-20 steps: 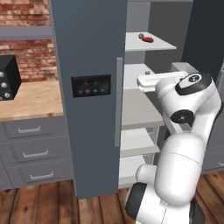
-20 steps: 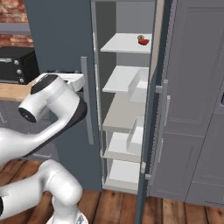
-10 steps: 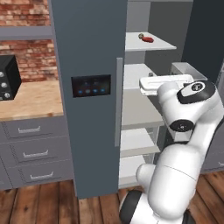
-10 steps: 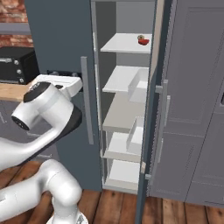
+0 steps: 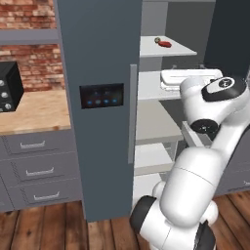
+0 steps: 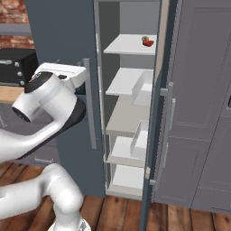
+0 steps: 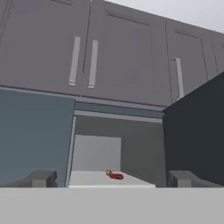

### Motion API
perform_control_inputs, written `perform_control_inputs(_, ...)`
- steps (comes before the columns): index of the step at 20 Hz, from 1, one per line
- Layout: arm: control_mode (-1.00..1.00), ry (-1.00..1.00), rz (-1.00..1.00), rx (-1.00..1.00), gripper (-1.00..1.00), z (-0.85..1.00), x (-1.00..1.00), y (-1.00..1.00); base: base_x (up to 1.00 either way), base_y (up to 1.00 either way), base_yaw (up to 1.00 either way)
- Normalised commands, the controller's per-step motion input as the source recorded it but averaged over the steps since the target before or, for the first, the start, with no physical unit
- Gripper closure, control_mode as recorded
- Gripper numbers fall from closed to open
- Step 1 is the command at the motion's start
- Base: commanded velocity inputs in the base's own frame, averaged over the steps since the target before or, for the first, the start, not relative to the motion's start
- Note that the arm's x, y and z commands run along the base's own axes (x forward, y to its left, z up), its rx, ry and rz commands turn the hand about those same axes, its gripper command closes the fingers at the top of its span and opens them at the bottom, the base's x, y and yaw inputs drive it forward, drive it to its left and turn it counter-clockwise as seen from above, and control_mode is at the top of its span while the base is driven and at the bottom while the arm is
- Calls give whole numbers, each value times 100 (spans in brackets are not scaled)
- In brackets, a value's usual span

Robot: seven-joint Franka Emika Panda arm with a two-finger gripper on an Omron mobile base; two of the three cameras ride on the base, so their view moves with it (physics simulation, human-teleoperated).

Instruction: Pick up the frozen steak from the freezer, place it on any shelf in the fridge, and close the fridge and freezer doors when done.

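On top freezer shelf [image 5: 168, 48] lies frozen steak [image 5: 165, 43], just beside olive-brown ball [image 5: 157, 40]; long axis roughly along shelf front. Gripper [image 7: 111, 178] fingers spread wide, nothing held, below shelf level; steak ahead, between fingertips, well apart

The fridge and freezer doors [image 5: 100, 58] show a smooth matt slate-grey finish. The counter [image 5: 29, 112] looks pale wood; the wall [image 5: 27, 14] is rough red brick.
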Motion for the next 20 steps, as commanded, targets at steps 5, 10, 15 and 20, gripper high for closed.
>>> perform_control_inputs(5,-100,23,-13,38,-100,99,-84,13,0,0,0)
perform_control_inputs(10,-100,16,-12,48,-100,80,-89,39,0,0,0)
perform_control_inputs(15,-100,-1,-2,46,-100,75,-49,84,0,0,0)
perform_control_inputs(20,-100,-16,5,43,-100,61,-6,100,0,0,0)
